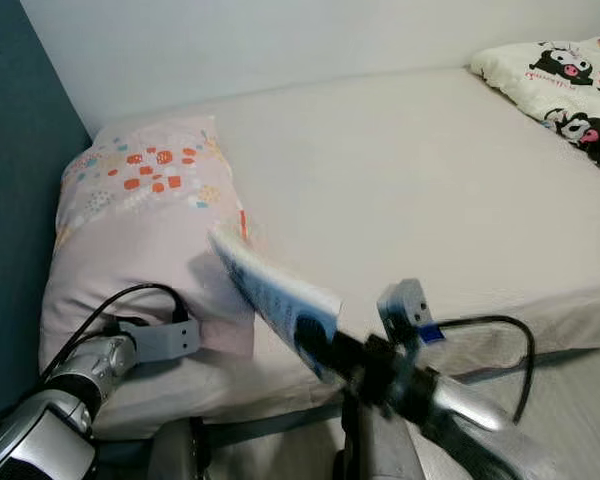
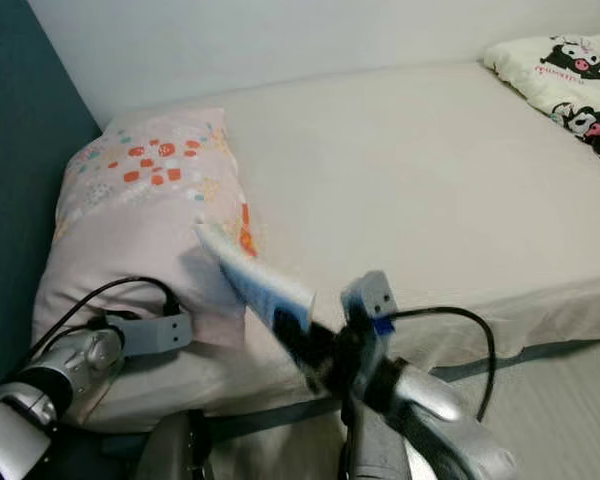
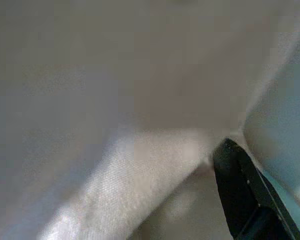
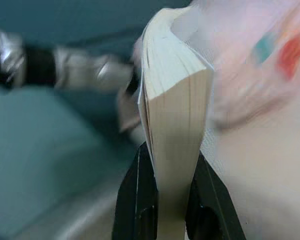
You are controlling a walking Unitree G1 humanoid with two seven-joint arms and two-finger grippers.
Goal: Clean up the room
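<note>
So it's a bedroom: a bed [image 1: 410, 190] with a plain off-white sheet pushed up against a white wall [image 1: 280, 45], and a dark teal panel [image 1: 20, 200] running down the side where the pink pillow sits. That pink pillow [image 1: 140, 230] (pale pink with little orange and red blobs printed near the top) lies at the bed's corner nearest the teal panel. On the far side of the bed from it, over by the wall, there's a second pillow [image 1: 570, 90] in white with black cartoon characters. The middle of the mattress is just bare sheet.

The thing being handled is a book [image 1: 275, 295], a paperback with a blue and white cover. It's held up in the air just in front of the pink pillow's near corner, over the bed's front edge. Its long axis runs on a slant, the free end tipped up and pointing toward the pink pillow, the lower end down in the robot's grip.

The right gripper [image 4: 172, 200] has its jaws clamped on the book; from the wrist camera you can see the two black fingers [image 4: 135, 200] pinching the page block from both sides.

The left gripper [image 1: 195, 335] is pressed up against the front of the pink pillow, low down. One black finger [image 3: 240, 195] shows against the fabric, but I can't tell how its jaws stand.
</note>
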